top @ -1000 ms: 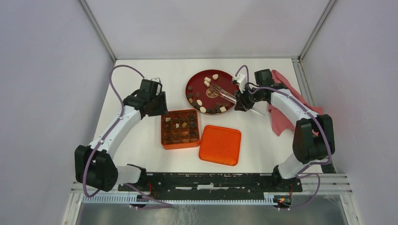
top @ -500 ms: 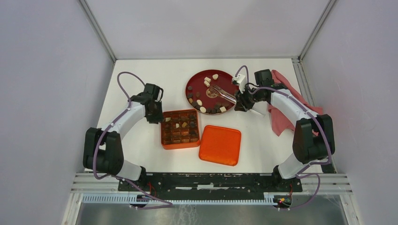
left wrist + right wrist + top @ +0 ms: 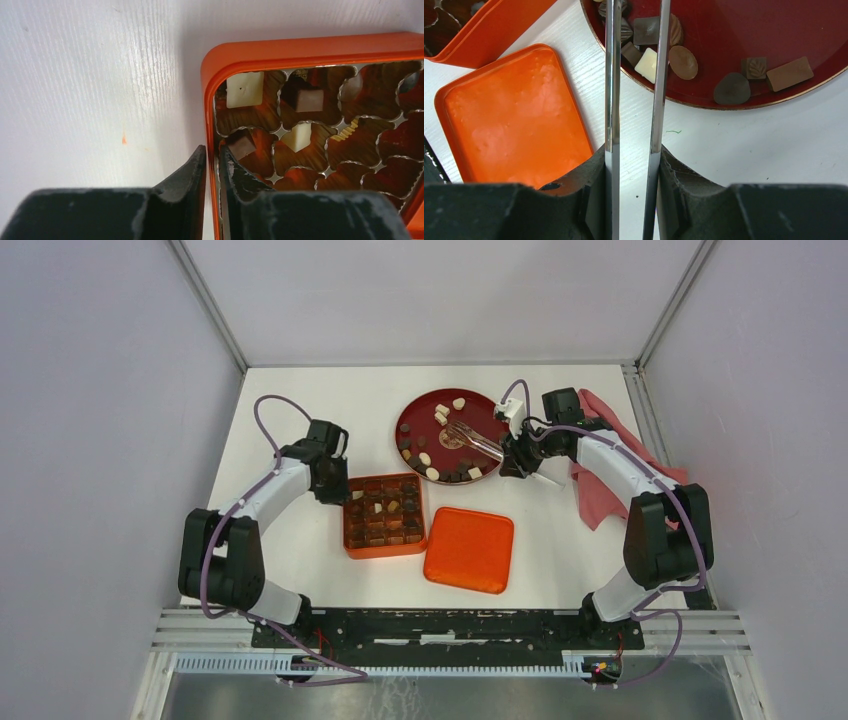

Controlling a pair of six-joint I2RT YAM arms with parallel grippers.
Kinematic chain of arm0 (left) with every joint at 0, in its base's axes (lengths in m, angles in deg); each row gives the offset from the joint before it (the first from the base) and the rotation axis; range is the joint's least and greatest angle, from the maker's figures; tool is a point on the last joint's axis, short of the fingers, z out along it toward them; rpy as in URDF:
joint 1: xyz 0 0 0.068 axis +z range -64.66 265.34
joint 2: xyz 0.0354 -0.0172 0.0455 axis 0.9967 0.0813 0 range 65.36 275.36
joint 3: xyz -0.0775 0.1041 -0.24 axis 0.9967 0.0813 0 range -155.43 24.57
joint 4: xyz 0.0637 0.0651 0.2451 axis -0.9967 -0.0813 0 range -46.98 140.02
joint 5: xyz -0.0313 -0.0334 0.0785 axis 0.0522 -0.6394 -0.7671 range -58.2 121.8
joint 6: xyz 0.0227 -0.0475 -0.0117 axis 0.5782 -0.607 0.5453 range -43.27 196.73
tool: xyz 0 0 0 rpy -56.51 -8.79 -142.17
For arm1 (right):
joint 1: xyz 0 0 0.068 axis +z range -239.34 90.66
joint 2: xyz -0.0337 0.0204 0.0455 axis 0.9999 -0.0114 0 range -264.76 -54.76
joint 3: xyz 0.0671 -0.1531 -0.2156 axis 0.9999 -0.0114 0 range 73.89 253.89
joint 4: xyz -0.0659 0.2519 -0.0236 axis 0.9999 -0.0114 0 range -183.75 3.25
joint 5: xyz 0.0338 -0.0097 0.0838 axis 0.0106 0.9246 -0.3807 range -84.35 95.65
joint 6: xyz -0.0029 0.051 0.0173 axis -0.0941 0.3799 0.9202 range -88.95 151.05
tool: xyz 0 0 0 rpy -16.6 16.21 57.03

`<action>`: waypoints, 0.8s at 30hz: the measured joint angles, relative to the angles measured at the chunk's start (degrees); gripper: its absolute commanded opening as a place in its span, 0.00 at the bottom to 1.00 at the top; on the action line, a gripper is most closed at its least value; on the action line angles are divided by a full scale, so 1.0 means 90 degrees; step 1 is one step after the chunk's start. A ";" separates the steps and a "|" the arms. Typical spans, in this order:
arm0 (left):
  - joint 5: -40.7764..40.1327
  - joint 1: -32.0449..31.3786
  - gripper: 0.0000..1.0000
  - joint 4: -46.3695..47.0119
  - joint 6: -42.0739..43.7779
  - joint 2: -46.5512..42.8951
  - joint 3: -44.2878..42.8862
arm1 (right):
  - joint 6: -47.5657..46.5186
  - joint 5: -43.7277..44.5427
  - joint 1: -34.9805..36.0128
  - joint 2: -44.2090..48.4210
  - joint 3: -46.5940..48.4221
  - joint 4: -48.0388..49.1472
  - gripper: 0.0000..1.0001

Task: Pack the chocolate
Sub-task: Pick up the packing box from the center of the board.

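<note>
Two claws engaged; chocolate [image 3: 425,458] split between plate [image 3: 420,410] and box [image 3: 385,553].
The box wall at its 10 o'clock corner is pinched by the left claw [image 3: 212,150]; tongs [image 3: 613,75] are clenched in the right claw [image 3: 633,155], over the plate at the box's 1 o'clock. A few cells are filled.

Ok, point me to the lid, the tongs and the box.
lid [image 3: 469,550]: top view, its middle.
tongs [image 3: 613,80]: right wrist view, left blade.
box [image 3: 310,47]: left wrist view, orange rim.
</note>
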 measured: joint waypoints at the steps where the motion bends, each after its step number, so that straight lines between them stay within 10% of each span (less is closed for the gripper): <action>1: 0.0029 0.0002 0.32 0.0015 0.0015 0.0000 0.0000 | 0.0000 0.0000 0.0000 0.0000 0.0000 0.0000 0.38; 24: 0.0333 -0.0005 0.02 0.0299 0.0068 -0.0109 0.0287 | -0.0027 -0.0058 0.0000 0.0000 0.0000 -0.0005 0.38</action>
